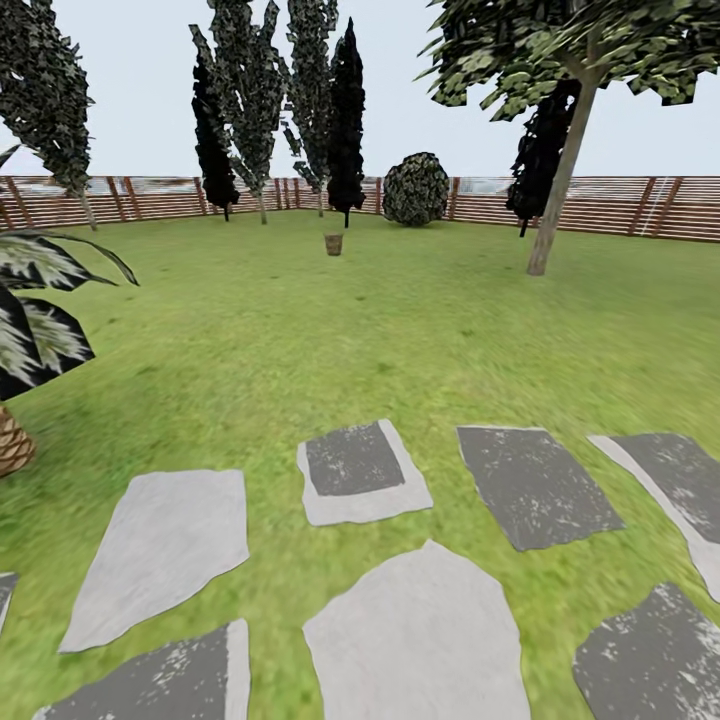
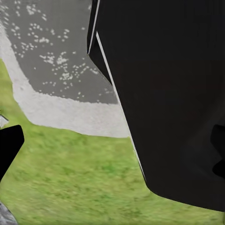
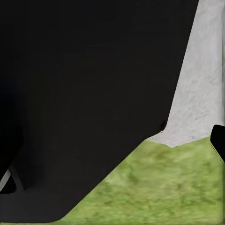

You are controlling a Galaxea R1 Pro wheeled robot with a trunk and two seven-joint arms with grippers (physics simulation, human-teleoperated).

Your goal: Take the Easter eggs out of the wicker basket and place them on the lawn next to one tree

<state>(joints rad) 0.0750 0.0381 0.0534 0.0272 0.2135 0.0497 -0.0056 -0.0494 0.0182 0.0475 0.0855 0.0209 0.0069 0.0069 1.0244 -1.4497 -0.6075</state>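
Stepping stones (image 1: 415, 635) nearest; wicker basket (image 1: 333, 244) far across lawn (image 1: 330, 330); fingers' state unreadable.

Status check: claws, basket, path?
Claws: state unreadable in the wrist views. Wicker basket far ahead on the lawn, eggs not discernible. Stepping stones underfoot; open grass beyond, tree ahead right.

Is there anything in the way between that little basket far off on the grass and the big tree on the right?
Nothing visible stands between them. The wicker basket sits far off on the lawn, with open grass running across to the tree at the right. The round bush stands behind that stretch, by the fence.
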